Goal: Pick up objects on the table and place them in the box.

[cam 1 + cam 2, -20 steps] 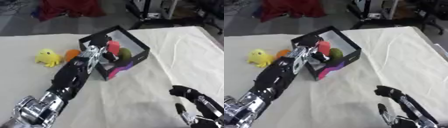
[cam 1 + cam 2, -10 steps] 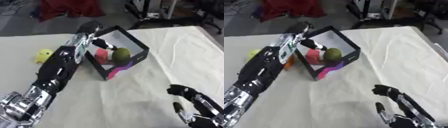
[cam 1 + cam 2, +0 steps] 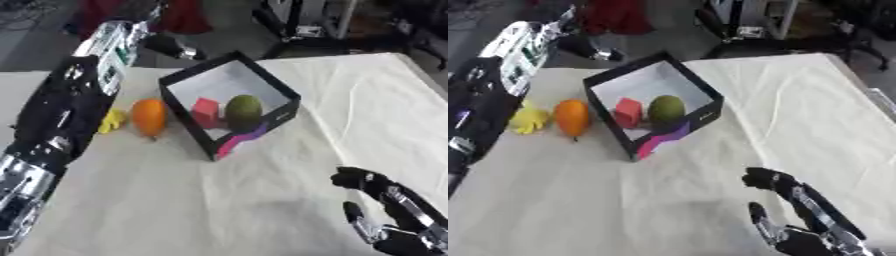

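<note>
Behind left arm (image 3: 66, 107); yellow object (image 3: 529, 119) half-hidden.

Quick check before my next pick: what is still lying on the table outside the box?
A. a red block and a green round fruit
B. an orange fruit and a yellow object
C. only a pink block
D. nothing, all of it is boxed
B: the orange fruit and the yellow object lie on the cloth left of the box, which holds a red block and a green fruit.
</note>
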Controlling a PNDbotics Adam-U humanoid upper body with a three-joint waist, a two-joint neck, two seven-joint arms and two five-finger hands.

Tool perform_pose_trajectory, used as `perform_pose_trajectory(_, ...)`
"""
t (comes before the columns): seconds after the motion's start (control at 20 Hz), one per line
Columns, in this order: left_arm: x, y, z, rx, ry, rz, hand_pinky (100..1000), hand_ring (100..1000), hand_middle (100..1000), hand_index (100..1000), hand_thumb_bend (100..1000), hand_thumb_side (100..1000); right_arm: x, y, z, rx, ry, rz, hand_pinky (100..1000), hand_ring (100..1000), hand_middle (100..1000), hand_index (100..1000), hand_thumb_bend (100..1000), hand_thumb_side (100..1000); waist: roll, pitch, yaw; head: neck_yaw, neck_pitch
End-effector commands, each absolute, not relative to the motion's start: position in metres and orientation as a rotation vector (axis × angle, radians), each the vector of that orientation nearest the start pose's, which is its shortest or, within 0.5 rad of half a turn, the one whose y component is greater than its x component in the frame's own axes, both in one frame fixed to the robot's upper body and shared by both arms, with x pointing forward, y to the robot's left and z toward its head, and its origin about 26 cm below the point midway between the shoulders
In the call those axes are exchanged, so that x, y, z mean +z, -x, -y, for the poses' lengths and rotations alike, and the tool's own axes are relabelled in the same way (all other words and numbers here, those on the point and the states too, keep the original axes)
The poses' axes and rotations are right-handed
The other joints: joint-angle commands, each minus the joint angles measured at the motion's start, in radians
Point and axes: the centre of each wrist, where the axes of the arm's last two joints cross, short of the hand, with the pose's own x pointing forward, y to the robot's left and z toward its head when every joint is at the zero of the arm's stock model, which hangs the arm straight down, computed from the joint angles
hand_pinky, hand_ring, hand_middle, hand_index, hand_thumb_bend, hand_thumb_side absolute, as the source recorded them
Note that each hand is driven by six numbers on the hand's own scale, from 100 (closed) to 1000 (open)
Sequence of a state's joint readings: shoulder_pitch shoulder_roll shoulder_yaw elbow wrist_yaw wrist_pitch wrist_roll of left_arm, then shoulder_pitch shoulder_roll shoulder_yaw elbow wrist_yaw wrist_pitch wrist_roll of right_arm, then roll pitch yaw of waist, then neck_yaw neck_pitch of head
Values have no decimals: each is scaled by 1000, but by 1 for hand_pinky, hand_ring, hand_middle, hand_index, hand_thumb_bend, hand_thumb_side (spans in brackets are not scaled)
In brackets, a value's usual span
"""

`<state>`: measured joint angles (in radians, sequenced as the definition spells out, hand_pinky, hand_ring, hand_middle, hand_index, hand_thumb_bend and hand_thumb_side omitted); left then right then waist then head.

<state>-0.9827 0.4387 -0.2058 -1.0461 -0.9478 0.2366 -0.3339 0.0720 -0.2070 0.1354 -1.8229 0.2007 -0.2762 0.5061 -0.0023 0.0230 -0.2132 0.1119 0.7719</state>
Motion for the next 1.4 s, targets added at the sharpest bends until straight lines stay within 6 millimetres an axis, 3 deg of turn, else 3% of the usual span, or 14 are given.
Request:
perform_pose_trajectory(0.05, 256, -468, -268, -1154, -1175, 1288, 778, 759, 831, 890, 1000, 600, 45, -254, 255, 948, -130, 1826, 875, 825, 785, 905, 100, 360, -7, -25, 2, -6, -2)
perform_pose_trajectory(0.25, 242, -469, -297, -1164, -1179, 1134, 798, 759, 821, 889, 1000, 564, 45, -254, 255, 945, -127, 1825, 875, 825, 786, 905, 100, 361, -4, -25, 3, -11, -2)
perform_pose_trajectory(0.6, 206, -474, -331, -1260, -1031, 849, 832, 770, 826, 883, 1000, 471, 44, -254, 255, 943, -127, 1824, 875, 826, 786, 904, 100, 358, -6, -24, 3, -15, -2)
perform_pose_trajectory(0.85, 188, -474, -344, -1277, -952, 732, 838, 771, 822, 879, 874, 416, 44, -254, 255, 940, -125, 1824, 875, 826, 787, 900, 100, 355, -6, -22, 3, -16, -2)
perform_pose_trajectory(1.4, 161, -472, -355, -1231, -903, 622, 827, 751, 805, 864, 788, 407, 45, -254, 255, 936, -125, 1826, 874, 826, 787, 897, 100, 353, -7, -21, 1, -20, -2)
